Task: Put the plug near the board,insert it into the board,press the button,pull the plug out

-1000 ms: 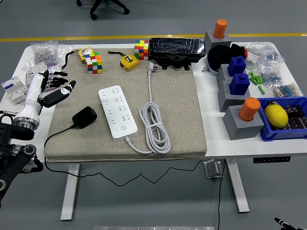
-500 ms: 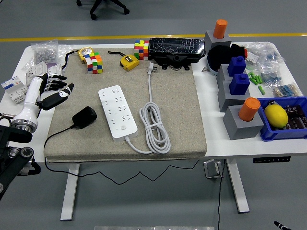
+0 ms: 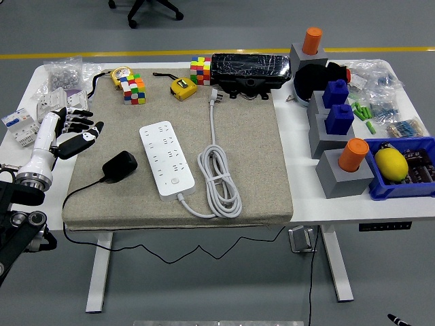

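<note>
A black plug adapter (image 3: 119,166) lies on the grey mat, its thin black cord trailing off the mat's left front edge. Just right of it lies the white power strip (image 3: 166,158), angled, with a round button near its front end and a coiled white cable (image 3: 219,182) beside it. My left hand (image 3: 76,128) hovers at the mat's left edge, up and left of the plug, fingers spread and holding nothing. The right hand shows only as a dark tip at the bottom right corner.
Colourful cubes (image 3: 133,88), a yellow tape measure (image 3: 183,88) and a black box (image 3: 250,70) line the back. Grey blocks with orange and blue pegs (image 3: 338,138) and a blue bin (image 3: 402,167) stand on the right. Small bags and parts (image 3: 60,75) sit far left.
My left hand has barely moved. Plug and power strip have not moved.
</note>
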Robot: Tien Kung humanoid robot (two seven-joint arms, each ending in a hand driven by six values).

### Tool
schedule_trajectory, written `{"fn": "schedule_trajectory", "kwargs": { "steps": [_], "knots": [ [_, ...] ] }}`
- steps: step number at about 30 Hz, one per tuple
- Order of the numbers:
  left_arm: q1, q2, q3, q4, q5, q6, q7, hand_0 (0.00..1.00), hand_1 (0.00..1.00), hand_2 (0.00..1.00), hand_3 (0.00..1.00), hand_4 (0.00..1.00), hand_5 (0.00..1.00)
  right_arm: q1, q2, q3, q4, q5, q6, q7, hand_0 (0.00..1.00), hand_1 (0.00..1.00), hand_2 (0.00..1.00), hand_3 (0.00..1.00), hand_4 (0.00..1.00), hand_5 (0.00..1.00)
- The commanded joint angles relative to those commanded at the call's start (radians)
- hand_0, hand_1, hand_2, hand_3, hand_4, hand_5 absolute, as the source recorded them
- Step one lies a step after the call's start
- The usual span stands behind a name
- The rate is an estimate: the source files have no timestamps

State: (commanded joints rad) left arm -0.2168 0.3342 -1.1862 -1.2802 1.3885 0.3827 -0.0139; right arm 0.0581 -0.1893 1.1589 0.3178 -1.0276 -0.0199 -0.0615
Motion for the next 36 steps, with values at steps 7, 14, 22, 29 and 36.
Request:
{"fn": "schedule_trajectory", "kwargs": {
  "steps": [7,14,22,29,36],
  "knots": [
    [0.003,-0.002,-0.007,-0.004,0.001,-0.002,0.001,0.574,0.556,0.532,0.561,0.757,0.279,0.001,0.000,0.004,0.001,-0.001,0.002,-0.003,0.653,0.653,0.660,0.572,0.991,0.558],
    [0.008,-0.006,-0.006,-0.005,0.000,-0.004,0.002,0.570,0.553,0.532,0.561,0.756,0.277,0.002,0.000,0.005,0.001,0.000,0.002,-0.003,0.655,0.655,0.660,0.572,0.991,0.559],
    [0.006,-0.006,-0.008,-0.007,-0.006,0.002,-0.011,0.568,0.549,0.532,0.559,0.756,0.281,-0.001,0.002,0.005,-0.003,0.001,0.003,-0.004,0.655,0.655,0.660,0.573,0.992,0.560],
    [0.010,-0.007,-0.011,-0.007,-0.004,0.000,-0.007,0.567,0.549,0.530,0.560,0.754,0.282,-0.003,0.001,0.000,-0.003,0.001,0.003,-0.004,0.658,0.655,0.661,0.573,0.992,0.561],
    [0.008,-0.002,-0.009,-0.008,-0.007,0.001,-0.010,0.567,0.548,0.529,0.560,0.753,0.282,-0.002,0.000,-0.005,-0.003,0.003,0.004,-0.004,0.655,0.655,0.660,0.574,0.992,0.561]
  ]
}}
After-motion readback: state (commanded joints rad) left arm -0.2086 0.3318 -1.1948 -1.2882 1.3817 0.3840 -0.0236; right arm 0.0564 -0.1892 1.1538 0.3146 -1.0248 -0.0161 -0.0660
